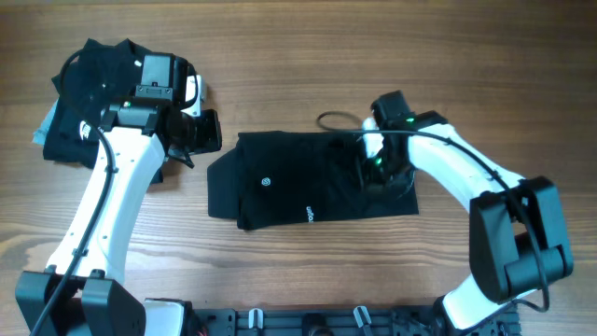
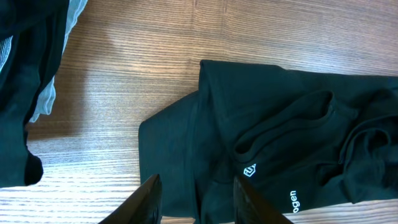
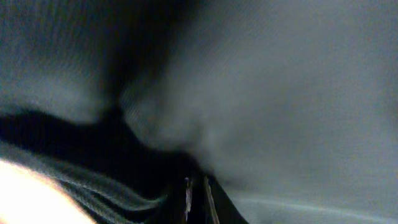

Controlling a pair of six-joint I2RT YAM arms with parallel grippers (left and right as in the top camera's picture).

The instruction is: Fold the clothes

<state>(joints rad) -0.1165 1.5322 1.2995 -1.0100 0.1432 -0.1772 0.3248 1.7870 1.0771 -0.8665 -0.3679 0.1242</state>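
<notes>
A black shirt (image 1: pixel 298 187) lies partly folded across the middle of the table, with small white logo print (image 1: pixel 266 181) facing up. In the left wrist view the same shirt (image 2: pixel 280 124) shows rumpled folds and the logo (image 2: pixel 249 169). My left gripper (image 1: pixel 203 133) hovers just off the shirt's left end. Its fingers (image 2: pixel 148 200) stand open with nothing between them, and its midpoint (image 2: pixel 196 202) is over the shirt's edge. My right gripper (image 1: pixel 376 173) is pressed down into the shirt's right part. Dark fabric (image 3: pixel 280 93) fills the right wrist view, and the jaws (image 3: pixel 198 199) are nearly together on a fold.
A pile of more black clothes (image 1: pixel 89 93) sits at the table's far left, with a pale blue piece (image 1: pixel 42 131) under it; the left wrist view shows the pile (image 2: pixel 18 93) too. A thin dark cable loop (image 1: pixel 331 119) of my right arm hangs above the shirt's far edge.
</notes>
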